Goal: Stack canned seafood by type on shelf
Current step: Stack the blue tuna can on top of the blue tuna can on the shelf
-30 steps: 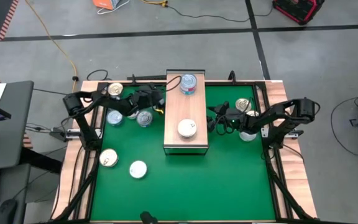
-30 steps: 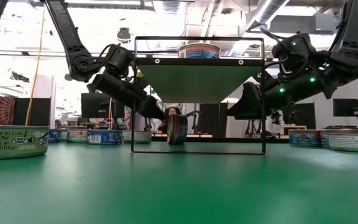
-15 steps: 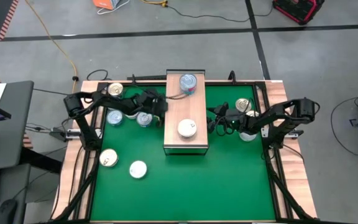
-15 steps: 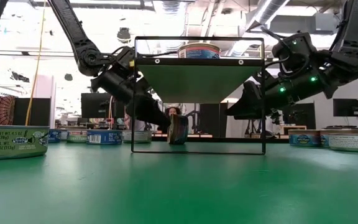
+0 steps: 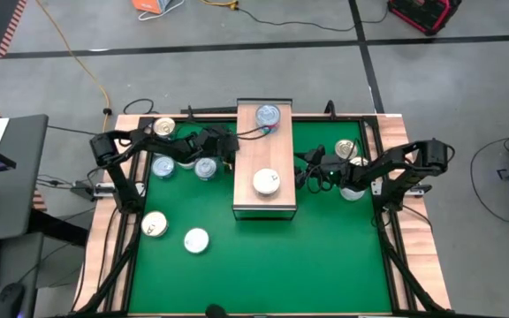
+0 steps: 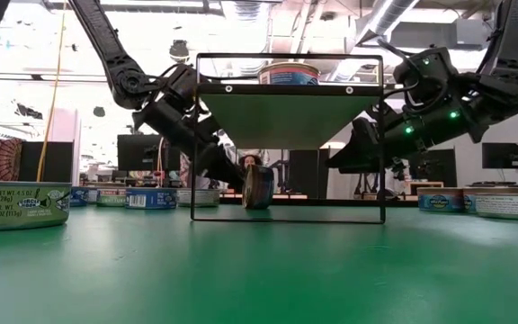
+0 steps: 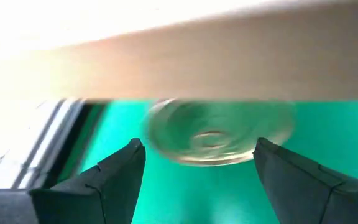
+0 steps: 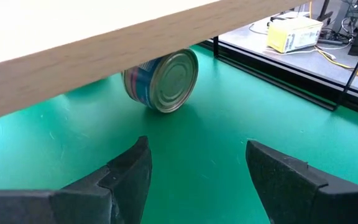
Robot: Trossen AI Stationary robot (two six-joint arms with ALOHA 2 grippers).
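Green matting covers the table beneath the shelf [image 5: 264,159], where one can [image 8: 162,79] stands on edge, flat faces toward either arm. Left fingers [image 7: 120,168], spread and empty, are nearer it than the spread, empty right fingers [image 8: 132,168] opposite.

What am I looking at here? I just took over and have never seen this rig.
Two robot arms work at a table with a green mat. One picture looks straight down, one level across the table, and one comes from each wrist. A wooden shelf stands mid-table with two tins on top; more tins lie around it. One tin on its edge sits under the shelf. The left end effector and the right end effector are both open and empty, pointing at that tin.
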